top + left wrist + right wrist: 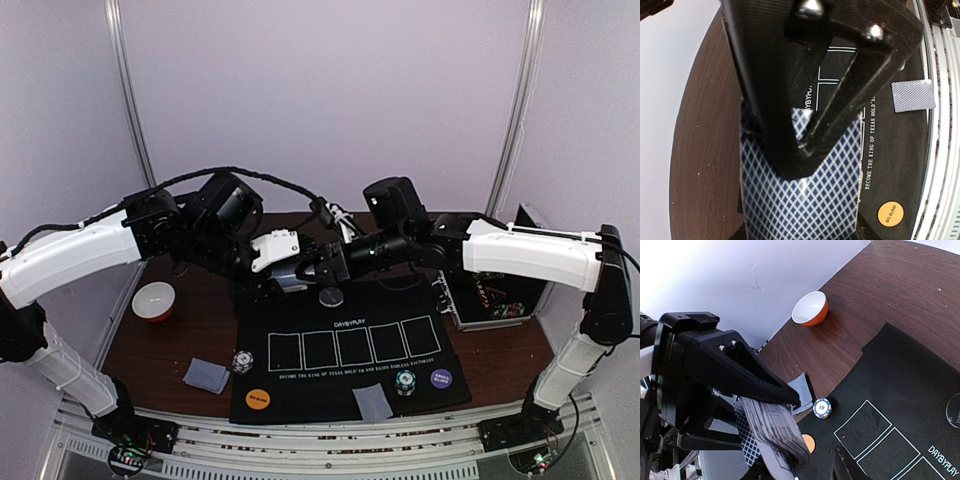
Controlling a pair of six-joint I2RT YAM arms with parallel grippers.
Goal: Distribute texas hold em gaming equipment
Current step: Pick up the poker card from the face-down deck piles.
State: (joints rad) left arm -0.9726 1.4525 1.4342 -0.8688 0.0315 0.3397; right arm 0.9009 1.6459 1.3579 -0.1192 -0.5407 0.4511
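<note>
My left gripper (288,276) is shut on a thick deck of blue-diamond-backed cards (805,200), held above the far edge of the black mat (350,385). My right gripper (795,467) faces it, open, its jaws straddling the deck's end (777,432). One right finger (790,150) lies on the top card's back. Beside the other, the orange blind disc (809,442) shows through a gap. On the mat lie a purple disc (441,379), a dealer disc (331,296), two chip stacks (241,360) (405,381) and dealt cards (206,375) (372,401).
An orange bowl (154,300) with a white inside stands on the brown table at the left. The silver case (495,295) stands open at the mat's right edge. Five white card outlines (354,347) cross the middle of the mat.
</note>
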